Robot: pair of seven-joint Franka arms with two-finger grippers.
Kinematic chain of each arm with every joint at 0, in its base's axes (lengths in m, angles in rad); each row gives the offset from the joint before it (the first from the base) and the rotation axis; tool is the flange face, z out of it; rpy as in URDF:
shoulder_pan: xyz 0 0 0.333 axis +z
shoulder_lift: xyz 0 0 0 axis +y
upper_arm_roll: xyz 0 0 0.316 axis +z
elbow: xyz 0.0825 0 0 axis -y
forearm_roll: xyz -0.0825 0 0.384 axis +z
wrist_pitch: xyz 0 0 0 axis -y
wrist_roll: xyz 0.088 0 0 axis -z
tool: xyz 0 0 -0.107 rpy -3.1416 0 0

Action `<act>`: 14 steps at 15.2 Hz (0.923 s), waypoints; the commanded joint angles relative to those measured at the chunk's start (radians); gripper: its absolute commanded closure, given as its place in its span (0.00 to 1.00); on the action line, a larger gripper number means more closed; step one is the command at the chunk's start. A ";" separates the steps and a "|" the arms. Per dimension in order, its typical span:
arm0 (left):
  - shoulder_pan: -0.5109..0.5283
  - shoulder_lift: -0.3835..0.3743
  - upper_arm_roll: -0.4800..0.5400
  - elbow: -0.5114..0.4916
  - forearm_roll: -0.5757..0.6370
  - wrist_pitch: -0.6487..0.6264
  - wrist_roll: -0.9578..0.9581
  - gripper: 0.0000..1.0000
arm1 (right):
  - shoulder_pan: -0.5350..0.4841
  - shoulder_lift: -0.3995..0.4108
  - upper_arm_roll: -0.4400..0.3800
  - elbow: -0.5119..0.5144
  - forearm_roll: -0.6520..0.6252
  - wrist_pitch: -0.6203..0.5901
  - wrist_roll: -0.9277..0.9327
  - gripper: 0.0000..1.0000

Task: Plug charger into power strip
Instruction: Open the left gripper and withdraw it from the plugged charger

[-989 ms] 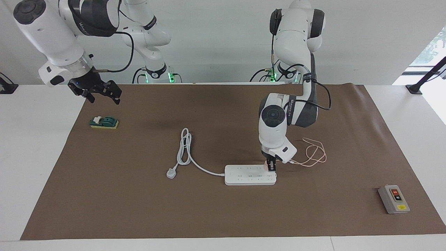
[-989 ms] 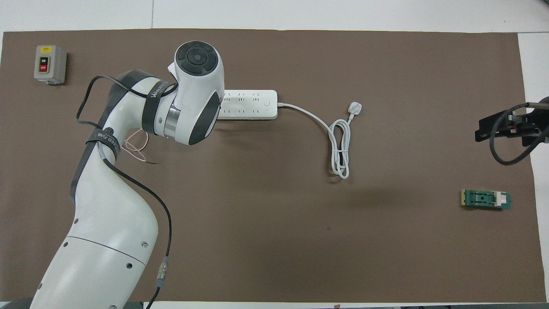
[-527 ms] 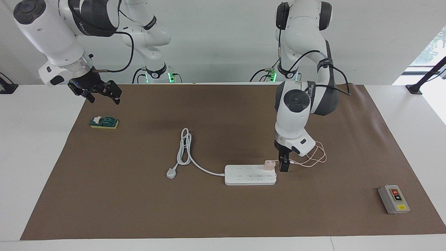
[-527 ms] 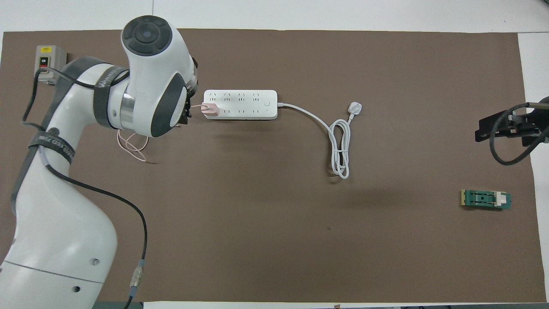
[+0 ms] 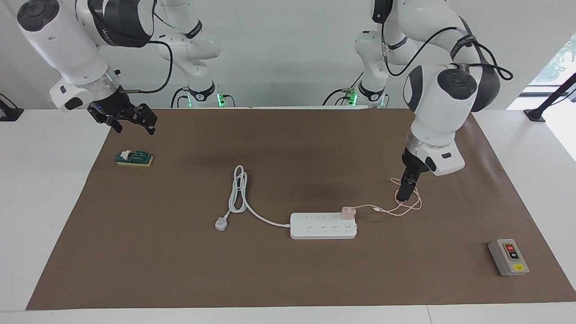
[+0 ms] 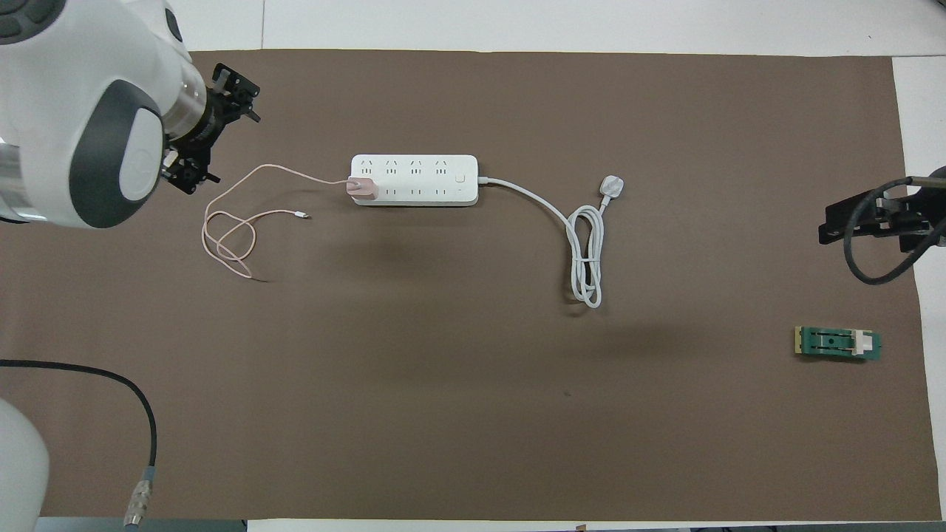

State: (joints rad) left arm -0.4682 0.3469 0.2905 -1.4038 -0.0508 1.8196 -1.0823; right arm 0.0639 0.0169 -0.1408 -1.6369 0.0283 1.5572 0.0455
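Sitting mid-table on the brown mat (image 5: 288, 279), the power strip (image 5: 323, 226) lies flat, long axis across the table. The charger (image 5: 347, 213) stands plugged into the socket at the strip's end toward the left arm's side, on the row nearer the robots. Its pink cable (image 6: 244, 222) loops loosely over the mat from there toward the left arm's end, free tip lying on the mat. Strip's white cord (image 5: 245, 198) runs toward the right arm's end, coiled, ending in a white plug (image 5: 220, 223) lying on the mat. Grey button box (image 5: 508, 257) farther from the robots, at the left arm's end. Green block (image 5: 134, 158) at the right arm's end. Nothing blocks the strip. Left pincer (image 5: 406, 189) up over the cable loops, jaws wide apart, holding nothing, clear of the charger. Right pincer (image 5: 134, 119) waits over the mat's edge above the green block, jaws spread, empty.
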 commanded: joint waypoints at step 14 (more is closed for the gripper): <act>0.257 -0.413 0.003 -0.198 0.002 -0.333 1.001 0.00 | -0.007 -0.015 0.007 -0.011 -0.007 0.001 -0.015 0.00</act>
State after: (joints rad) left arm -0.2028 0.0490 0.2992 -1.4922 -0.0520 1.5029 -0.0904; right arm 0.0639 0.0168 -0.1408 -1.6369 0.0283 1.5572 0.0455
